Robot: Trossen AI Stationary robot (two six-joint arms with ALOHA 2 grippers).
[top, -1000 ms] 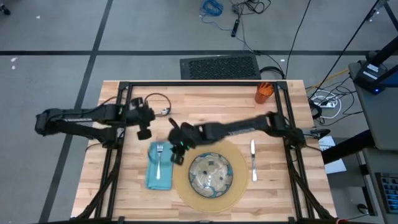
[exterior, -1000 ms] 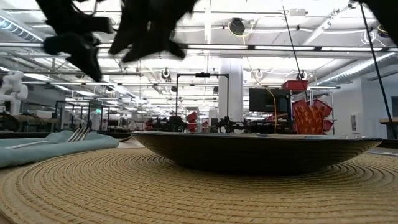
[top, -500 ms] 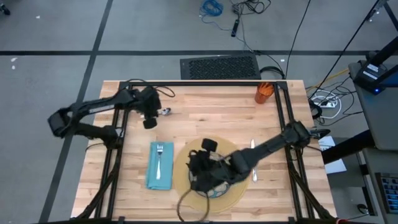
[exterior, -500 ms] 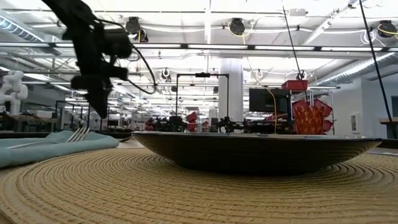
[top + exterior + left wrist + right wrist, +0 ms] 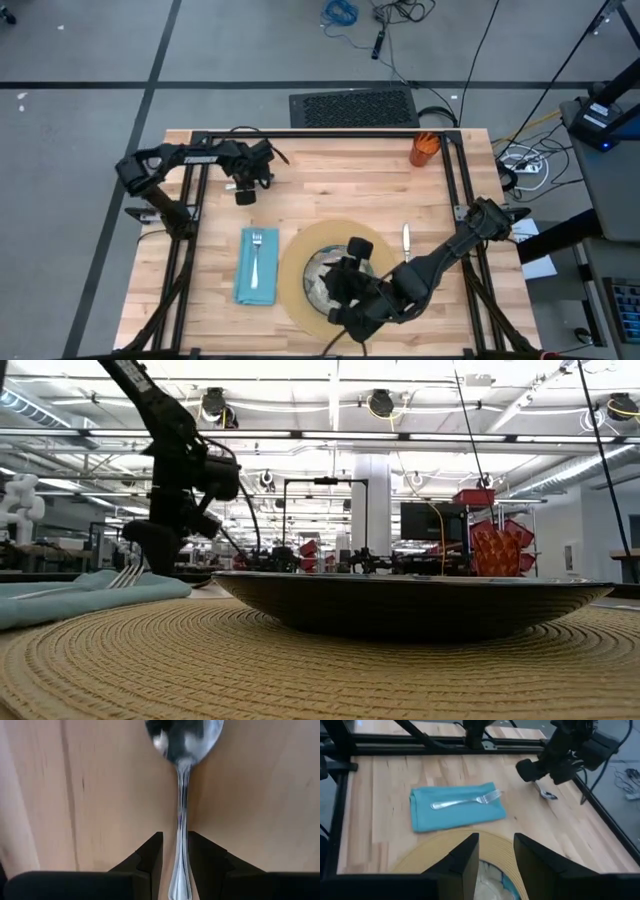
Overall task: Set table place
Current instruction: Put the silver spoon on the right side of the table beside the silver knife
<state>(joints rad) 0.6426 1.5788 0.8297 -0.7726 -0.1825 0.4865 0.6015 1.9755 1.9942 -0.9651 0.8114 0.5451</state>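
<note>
A silver spoon [image 5: 180,795] lies flat on the table [image 5: 330,180] at the far left, also in the right wrist view [image 5: 547,795]. My left gripper [image 5: 175,855] points down at it. It is open, one finger on each side of the spoon's handle; touch cannot be told. My right gripper [image 5: 496,842] hangs open and empty above the patterned bowl [image 5: 410,605], which sits on the round tan mat [image 5: 298,255]. A fork [image 5: 465,800] lies on the teal napkin [image 5: 255,270] left of the mat.
A knife [image 5: 407,255] lies on the wood right of the mat. An orange cup [image 5: 424,149] stands at the far right corner. Black frame rails [image 5: 320,133] run along the table's far edge and sides. Bare wood lies between the spoon and the cup.
My left gripper has swung toward the table's far edge, tipped to point down and sunk over the spoon, which has stayed put. My right gripper has drawn back from the napkin toward the near edge and risen above the bowl. The fork stays on the napkin.
</note>
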